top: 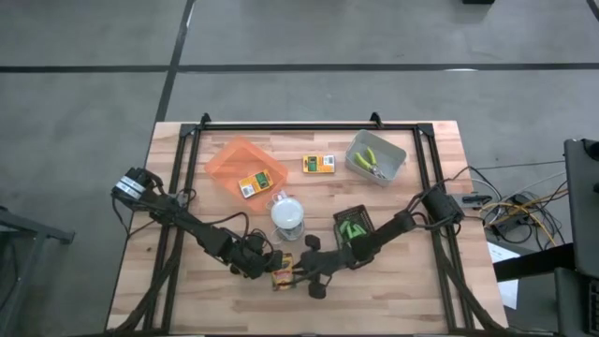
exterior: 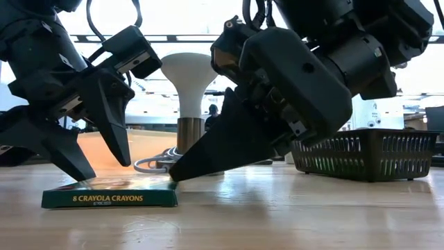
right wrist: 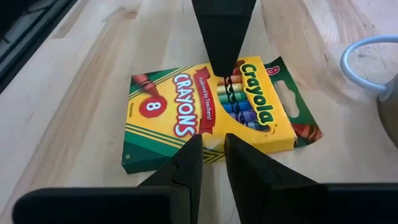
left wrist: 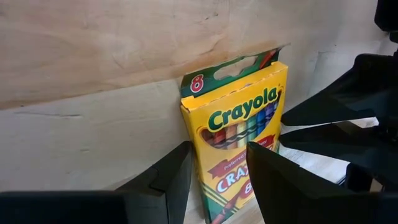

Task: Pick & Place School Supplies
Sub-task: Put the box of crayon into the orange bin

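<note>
Fingers of the left gripper (exterior: 100, 156) straddle the flat crayon box (exterior: 109, 195), partly open, tips touching it. Right gripper (exterior: 177, 173) fingers are nearly closed, tips beside the box's edge, holding nothing.

We see a white domed lamp (top: 288, 215) near the table's (top: 187, 281) middle, an orange tray (top: 225, 161), a grey tray (top: 391, 168) and a black basket (top: 365, 217).

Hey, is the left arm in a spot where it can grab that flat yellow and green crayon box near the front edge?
Probably yes. The left gripper has its open jaws over one end of the yellow and green crayon box. The right gripper crowds the other end.
</note>
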`<state>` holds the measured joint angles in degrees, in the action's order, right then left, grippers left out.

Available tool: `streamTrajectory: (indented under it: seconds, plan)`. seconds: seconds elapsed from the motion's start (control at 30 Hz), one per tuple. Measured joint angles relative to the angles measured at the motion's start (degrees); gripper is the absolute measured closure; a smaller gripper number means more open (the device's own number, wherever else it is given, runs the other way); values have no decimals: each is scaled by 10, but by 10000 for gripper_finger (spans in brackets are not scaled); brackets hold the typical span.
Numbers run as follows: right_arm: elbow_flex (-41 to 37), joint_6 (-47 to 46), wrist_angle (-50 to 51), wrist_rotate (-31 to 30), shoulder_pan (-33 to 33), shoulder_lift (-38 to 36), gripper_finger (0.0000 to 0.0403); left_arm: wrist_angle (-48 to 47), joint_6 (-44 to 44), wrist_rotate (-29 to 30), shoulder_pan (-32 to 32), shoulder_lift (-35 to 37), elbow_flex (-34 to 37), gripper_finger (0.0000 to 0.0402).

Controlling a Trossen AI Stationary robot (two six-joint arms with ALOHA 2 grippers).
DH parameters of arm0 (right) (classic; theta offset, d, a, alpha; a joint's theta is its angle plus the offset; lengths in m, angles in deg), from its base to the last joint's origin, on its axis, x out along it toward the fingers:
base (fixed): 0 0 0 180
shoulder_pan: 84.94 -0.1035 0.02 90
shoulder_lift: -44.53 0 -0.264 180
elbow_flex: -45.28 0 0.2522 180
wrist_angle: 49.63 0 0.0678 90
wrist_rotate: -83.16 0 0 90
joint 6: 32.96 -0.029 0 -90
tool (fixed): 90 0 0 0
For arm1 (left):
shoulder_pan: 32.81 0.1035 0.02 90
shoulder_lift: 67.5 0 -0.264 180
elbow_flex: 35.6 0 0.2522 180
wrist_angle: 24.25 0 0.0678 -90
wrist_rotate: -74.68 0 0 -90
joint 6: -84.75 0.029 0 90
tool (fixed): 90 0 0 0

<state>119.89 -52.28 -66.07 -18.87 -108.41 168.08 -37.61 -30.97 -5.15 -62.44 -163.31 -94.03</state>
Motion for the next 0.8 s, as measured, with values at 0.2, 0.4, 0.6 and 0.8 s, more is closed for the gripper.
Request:
streamTrajectory:
  seconds: [0.2,0.4,0.6,0.8]
  plan:
    - [2,-2,15,0,1,0,335,9,0,-1,0,0,0,241]
    - [1,-42,35,0,0,-1,335,14,0,-3,0,0,-2,241]
    - [0,-43,37,0,0,-1,335,16,0,-4,0,0,-2,241]
    - [0,-43,39,-1,0,0,335,18,-1,-13,0,0,-4,241]
